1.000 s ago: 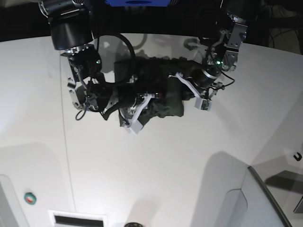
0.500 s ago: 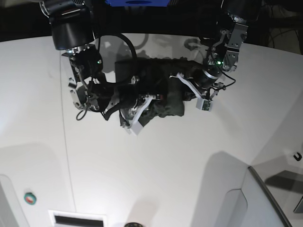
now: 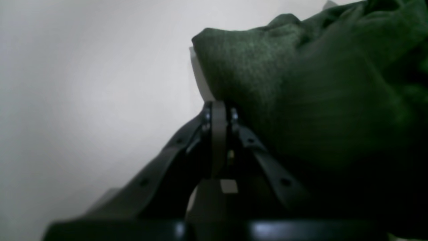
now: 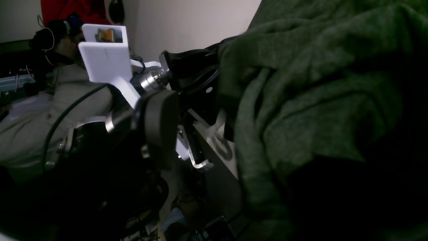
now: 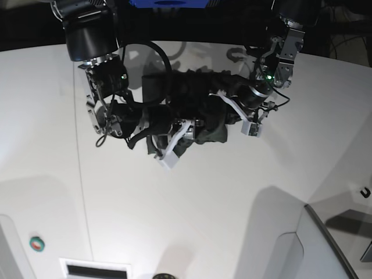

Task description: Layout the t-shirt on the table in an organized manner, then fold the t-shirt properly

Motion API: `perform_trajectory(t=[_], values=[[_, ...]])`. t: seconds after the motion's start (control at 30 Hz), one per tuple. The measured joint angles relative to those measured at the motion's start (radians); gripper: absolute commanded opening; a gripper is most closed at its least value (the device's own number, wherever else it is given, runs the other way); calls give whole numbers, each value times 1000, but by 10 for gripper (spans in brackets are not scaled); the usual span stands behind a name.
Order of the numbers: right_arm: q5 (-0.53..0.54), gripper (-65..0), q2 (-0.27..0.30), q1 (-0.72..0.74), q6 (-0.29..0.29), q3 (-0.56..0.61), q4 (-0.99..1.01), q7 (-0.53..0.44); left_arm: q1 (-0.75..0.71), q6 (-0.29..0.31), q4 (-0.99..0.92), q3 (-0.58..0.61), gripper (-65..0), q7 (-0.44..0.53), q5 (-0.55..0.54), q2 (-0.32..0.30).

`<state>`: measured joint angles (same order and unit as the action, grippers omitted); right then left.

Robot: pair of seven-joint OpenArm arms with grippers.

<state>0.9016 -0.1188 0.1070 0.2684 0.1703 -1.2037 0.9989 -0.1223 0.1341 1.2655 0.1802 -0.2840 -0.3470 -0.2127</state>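
Item: t-shirt (image 5: 200,107), dark green, bunched in a heap on the table (image 5: 192,203) between our two grippers.

Left gripper (image 3: 219,112): jaws shut, shirt fabric lying against them; whether a fold is pinched, we cannot tell.

Right gripper (image 5: 174,136): buried in cloth; its jaws are opening.

Risk: we judge a tangled layer could drag along and keep the shirt from spreading flat.

We are looking at a robotics lab: two black robot arms are working over a very large smooth white tabletop (image 5: 192,203), a seated person in a pale ribbed sweater (image 4: 36,110) is wearing headphones just behind the right pincer (image 5: 195,123), among loose black cables (image 4: 63,117).
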Motion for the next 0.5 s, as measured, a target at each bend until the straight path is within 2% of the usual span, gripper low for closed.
perform_trajectory(t=[0.13, 0.33, 0.5], values=[[0, -299, 0, 0, 0, 0, 0, 0, 1, 0, 0, 0, -650, 0, 0, 0], [7, -299, 0, 6, -1, 129, 1, -19, 16, -3, 0, -1, -650, -3, 3, -8], [3, -299, 3, 20, -1, 150, 0, -13, 14, -4, 0, -2, -650, -4, 3, -7]])
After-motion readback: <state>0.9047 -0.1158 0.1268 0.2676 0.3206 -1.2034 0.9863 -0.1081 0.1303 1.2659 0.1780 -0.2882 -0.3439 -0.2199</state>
